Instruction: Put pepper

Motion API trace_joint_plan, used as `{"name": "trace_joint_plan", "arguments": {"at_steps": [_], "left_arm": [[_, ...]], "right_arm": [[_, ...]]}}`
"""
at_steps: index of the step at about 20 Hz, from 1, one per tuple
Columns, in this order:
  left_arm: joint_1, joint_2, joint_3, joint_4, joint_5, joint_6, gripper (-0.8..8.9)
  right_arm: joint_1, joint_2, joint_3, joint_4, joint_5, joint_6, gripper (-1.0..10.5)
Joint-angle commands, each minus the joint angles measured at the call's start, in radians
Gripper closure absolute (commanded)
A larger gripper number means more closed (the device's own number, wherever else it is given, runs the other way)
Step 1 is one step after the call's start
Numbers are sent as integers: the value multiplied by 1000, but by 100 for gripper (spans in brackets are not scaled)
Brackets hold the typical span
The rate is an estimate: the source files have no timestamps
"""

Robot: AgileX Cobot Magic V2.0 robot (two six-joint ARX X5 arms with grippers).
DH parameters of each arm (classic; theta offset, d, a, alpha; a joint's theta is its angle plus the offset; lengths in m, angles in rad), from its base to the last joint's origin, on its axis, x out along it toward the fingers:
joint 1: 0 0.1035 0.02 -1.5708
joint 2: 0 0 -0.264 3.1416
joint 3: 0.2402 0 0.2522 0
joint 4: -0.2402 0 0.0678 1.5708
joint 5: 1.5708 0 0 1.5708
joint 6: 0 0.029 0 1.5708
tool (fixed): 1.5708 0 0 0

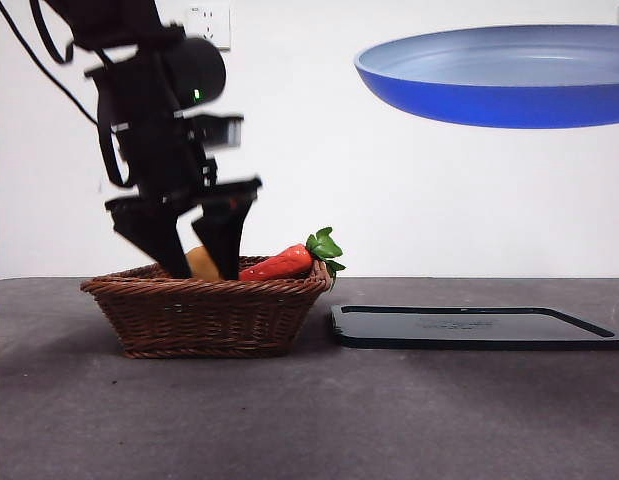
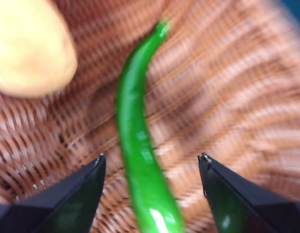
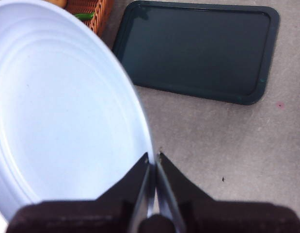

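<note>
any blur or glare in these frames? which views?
Left wrist view: motion-blurred throughout, basket weave smeared, pepper soft with a glare spot near its thick end. Front view: left gripper and arm slightly smeared, rest sharp. Right wrist view: sharp; plate washed out pale.

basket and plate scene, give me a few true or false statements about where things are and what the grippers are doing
1. The long glossy green pepper lies on the floor of the brown wicker basket. True.
2. The left gripper is shut on the pepper. False: its jaws are open, one on each side of the pepper.
3. The right gripper holds the round blue plate by its rim, up off the table. True.
4. The flat dark tray carries the red vegetable with green leafy top. False: that vegetable rests in the basket; nothing shows on the tray.
5. The round tan potato is in the basket beside the pepper. True.
</note>
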Motion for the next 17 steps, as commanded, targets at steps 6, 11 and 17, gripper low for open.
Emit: {"name": "trace_joint_plan", "arguments": {"at_steps": [6, 11, 17], "left_arm": [[-26, 81, 21, 25, -33, 11, 481], [-32, 87, 21, 16, -33, 6, 593], [-32, 86, 21, 4, -32, -27, 703]], "right_arm": [[0, 7, 21, 10, -8, 5, 941], [0, 7, 21, 10, -8, -3, 941], [0, 7, 21, 11, -8, -6, 941]]}}
